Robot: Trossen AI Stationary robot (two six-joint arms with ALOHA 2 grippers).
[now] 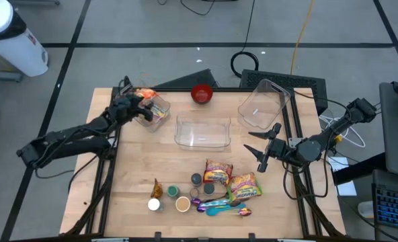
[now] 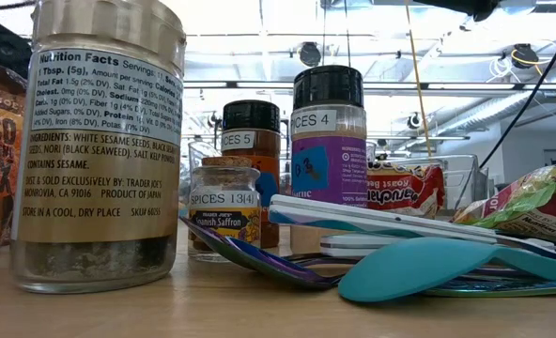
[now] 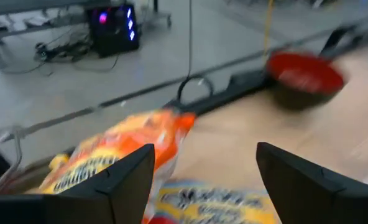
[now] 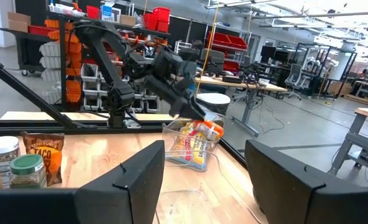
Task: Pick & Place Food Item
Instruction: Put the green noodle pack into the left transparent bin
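Note:
A clear tub (image 1: 157,111) at the table's far left holds snack packets. An orange packet (image 3: 122,146) sticks up out of it, above a yellow-and-blue one (image 3: 215,202). My left gripper (image 1: 142,109) hangs over this tub, open wide (image 3: 206,180), with one finger on each side of the packets' tops. The right wrist view shows it just above the tub (image 4: 193,144). My right gripper (image 1: 261,149) waits open and empty at the table's right side. Two more snack packets (image 1: 218,172) (image 1: 245,186) lie flat near the table's front.
An empty clear tub (image 1: 202,132) stands mid-table and another (image 1: 263,104) sits tilted at the far right. A red bowl (image 1: 201,94) is at the far edge. Spice jars (image 2: 100,141) and coloured spoons (image 2: 419,268) lie near the front edge.

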